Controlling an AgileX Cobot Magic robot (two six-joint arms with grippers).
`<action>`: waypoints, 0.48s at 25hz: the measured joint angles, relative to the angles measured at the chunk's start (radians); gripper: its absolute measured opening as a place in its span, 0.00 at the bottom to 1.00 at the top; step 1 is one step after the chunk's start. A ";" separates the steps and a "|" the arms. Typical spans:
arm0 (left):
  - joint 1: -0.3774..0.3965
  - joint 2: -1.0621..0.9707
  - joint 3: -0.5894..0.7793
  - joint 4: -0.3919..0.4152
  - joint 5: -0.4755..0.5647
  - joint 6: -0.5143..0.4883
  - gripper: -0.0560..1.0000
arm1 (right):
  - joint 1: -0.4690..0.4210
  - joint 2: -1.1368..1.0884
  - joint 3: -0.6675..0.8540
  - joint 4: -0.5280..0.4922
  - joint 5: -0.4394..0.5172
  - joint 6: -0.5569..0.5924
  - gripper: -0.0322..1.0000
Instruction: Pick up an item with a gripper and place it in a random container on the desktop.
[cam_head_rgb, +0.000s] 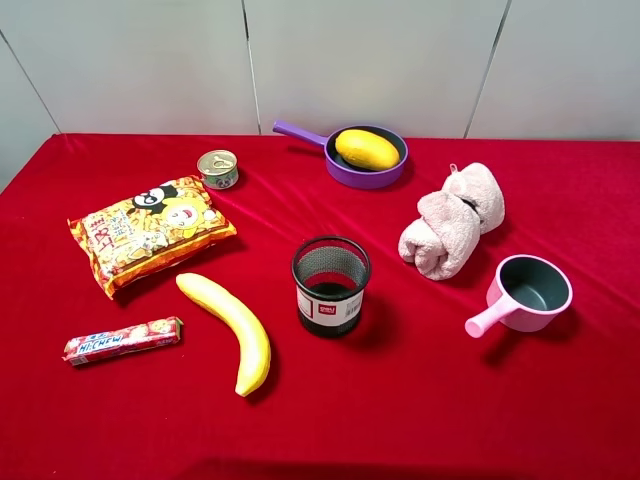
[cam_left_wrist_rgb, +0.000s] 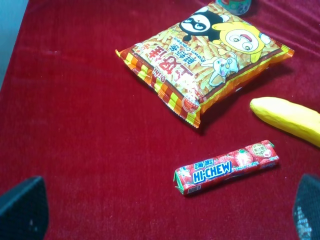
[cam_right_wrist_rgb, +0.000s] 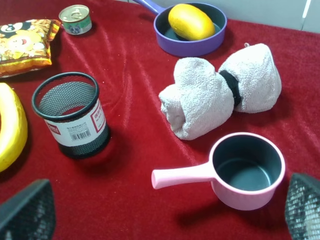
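My desktop (cam_head_rgb: 420, 400) is a flat top under bright red velvety cloth. Directly on it I see the purple container (cam_head_rgb: 366, 170) at the back, a small tin can (cam_head_rgb: 218, 168), a snack bag (cam_head_rgb: 150, 233), a candy stick (cam_head_rgb: 122, 340), a banana (cam_head_rgb: 232, 328), a black mesh cup (cam_head_rgb: 330, 285), a rolled towel (cam_head_rgb: 452, 219) and a pink saucepan (cam_head_rgb: 525, 294).

Banana (cam_head_rgb: 230, 328); mesh cup (cam_head_rgb: 330, 285); pink saucepan (cam_head_rgb: 525, 293)
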 joint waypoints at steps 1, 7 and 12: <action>0.000 0.000 0.000 0.000 0.000 0.000 0.98 | -0.009 0.000 0.000 0.000 0.000 0.006 0.70; 0.000 0.000 0.000 0.000 0.000 0.000 0.98 | -0.142 -0.002 0.000 0.000 0.000 0.006 0.70; 0.000 0.000 0.000 0.000 0.000 0.000 0.98 | -0.287 -0.002 0.000 0.000 0.000 0.006 0.70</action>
